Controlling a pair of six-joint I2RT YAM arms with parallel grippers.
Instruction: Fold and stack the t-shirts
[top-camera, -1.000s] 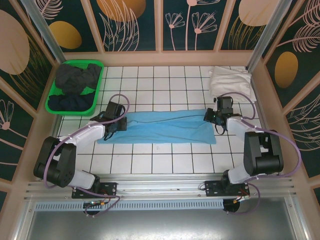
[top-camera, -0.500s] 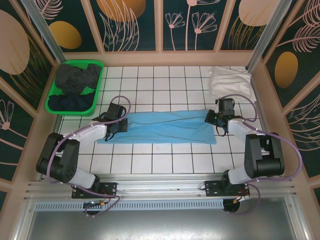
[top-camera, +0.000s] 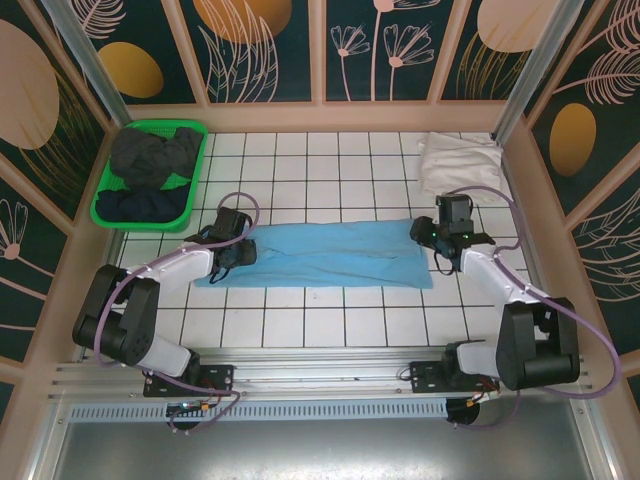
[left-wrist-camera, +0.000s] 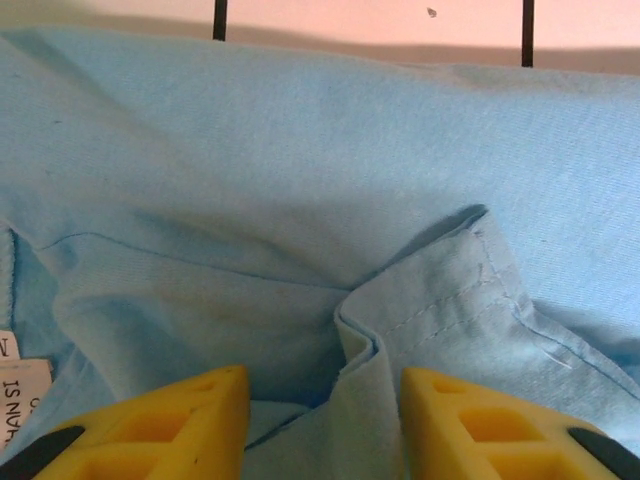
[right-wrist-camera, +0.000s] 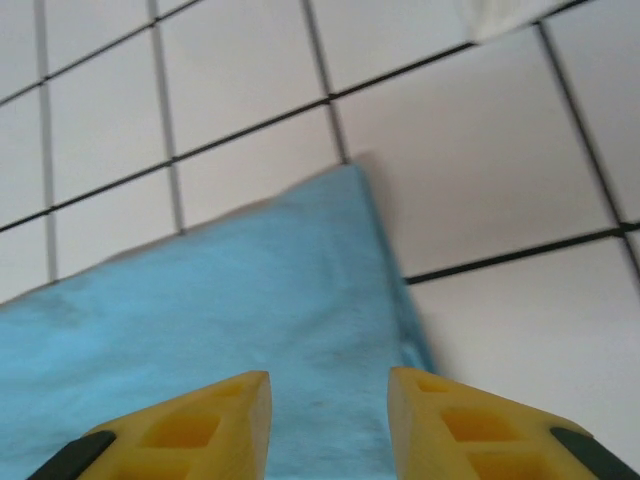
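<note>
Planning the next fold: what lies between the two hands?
The blue t-shirt, a long strip, spans from left hand to right hand; the top view shows it.

The worktop is covered in white square tiles with thin black lines between them. Tall walls stand on three sides. They are dark blue-green, painted with pale flowers, leaves and big orange ovals, and framed in light wood. A silver metal rail runs along the near edge.
</note>
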